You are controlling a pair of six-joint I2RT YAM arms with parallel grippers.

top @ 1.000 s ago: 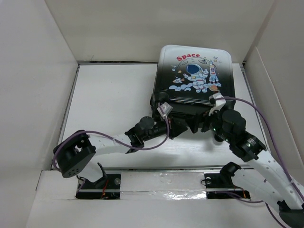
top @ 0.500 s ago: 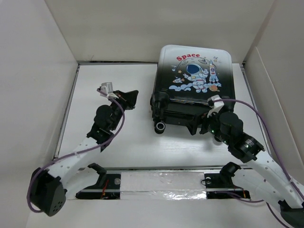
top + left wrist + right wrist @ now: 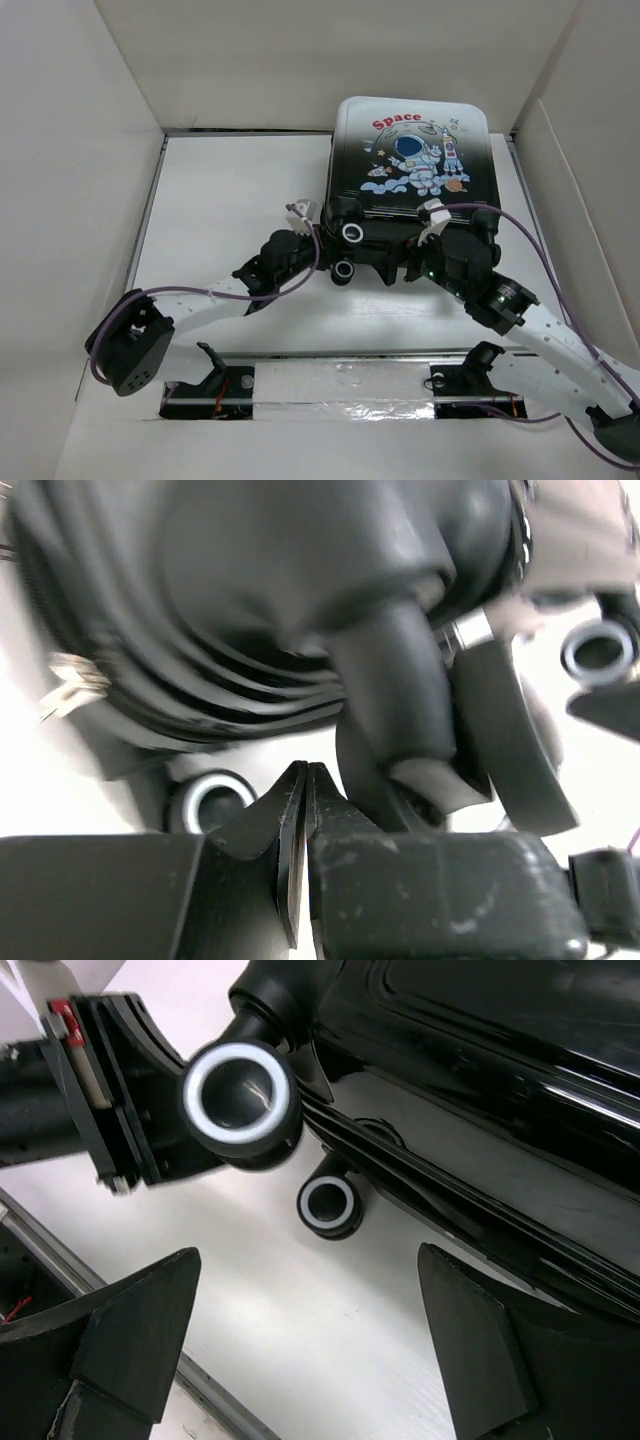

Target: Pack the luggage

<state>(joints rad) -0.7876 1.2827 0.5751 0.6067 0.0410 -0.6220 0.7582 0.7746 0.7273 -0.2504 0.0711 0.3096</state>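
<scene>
White walls box this setup in on three sides, so the white worktop (image 3: pixel 230 190) is all the room you get. The luggage (image 3: pixel 410 150) lies flat, astronaut print up, in the far right corner. Its far end is at the far edge, its right side is near the right wall, and its wheels face the near edge. Both arms are crowded at that wheel end. The left fingers (image 3: pixel 262 832) are pressed together with nothing between them, tucked right up against the black shell at its near-left corner. The right fingers (image 3: pixel 135 1345) are spread wide over bare worktop, holding nothing, with one wheel (image 3: pixel 240 1090) riding high and another (image 3: pixel 328 1205) lower down. My guess is the step is prying the lid up at this end, though I can't tell if the seam's cracked yet. I'd wedge into the seam, not the wheel stems, since those probably swivel and slip. I'd also lift rather than shove, because the case has nowhere to go far or right. The left half of the worktop is the only open side, and the two arms sit close enough to snag cables.
</scene>
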